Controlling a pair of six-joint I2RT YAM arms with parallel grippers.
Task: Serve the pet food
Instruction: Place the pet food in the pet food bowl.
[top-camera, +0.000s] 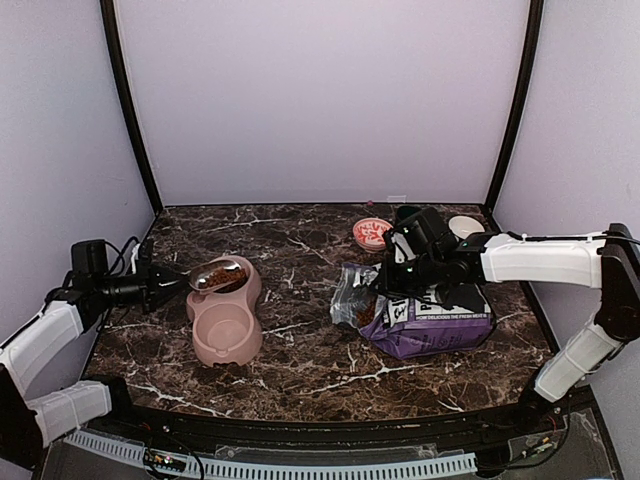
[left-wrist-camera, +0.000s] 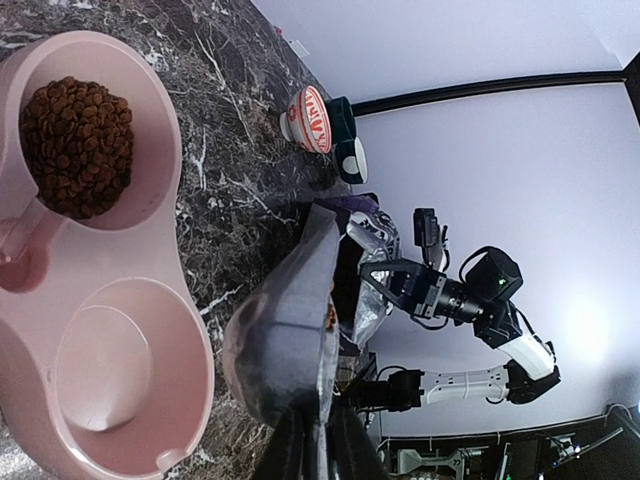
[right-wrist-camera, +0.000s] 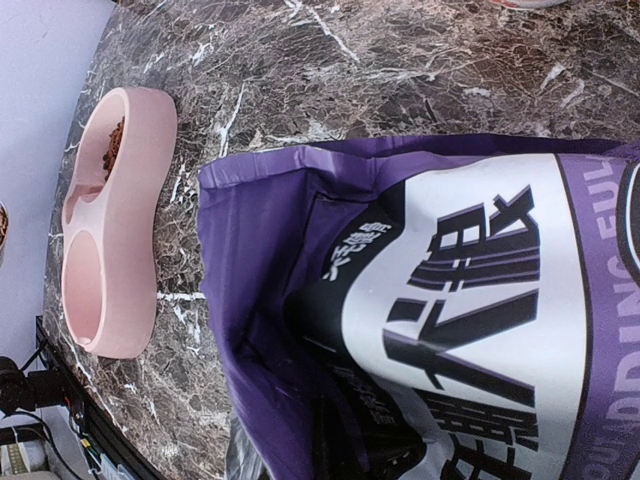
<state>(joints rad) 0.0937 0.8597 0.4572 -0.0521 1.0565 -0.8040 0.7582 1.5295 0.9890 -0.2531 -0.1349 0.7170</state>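
Note:
The pet food (left-wrist-camera: 78, 145) lies as a brown heap in the far cup of the pink double bowl (left-wrist-camera: 170, 330); the near cup holds nothing. My left gripper (left-wrist-camera: 312, 440) is shut on the handle of a metal scoop (left-wrist-camera: 280, 340), which is tipped on its side with a few pellets at its rim. From above, the scoop (top-camera: 205, 277) hangs over the far cup of the bowl (top-camera: 228, 345), with the left gripper (top-camera: 165, 283) to its left. My right gripper (top-camera: 390, 280) is shut on the open edge of the purple-and-white bag (top-camera: 440, 320), its fingers mostly hidden in the bag's (right-wrist-camera: 450, 300) fold.
Three small bowls stand at the back right: a red-patterned one (top-camera: 371, 232), a dark one (top-camera: 408, 214) and a white one (top-camera: 465, 226). Black frame posts rise at both back corners. Marble tabletop lies between the pink bowl and the bag.

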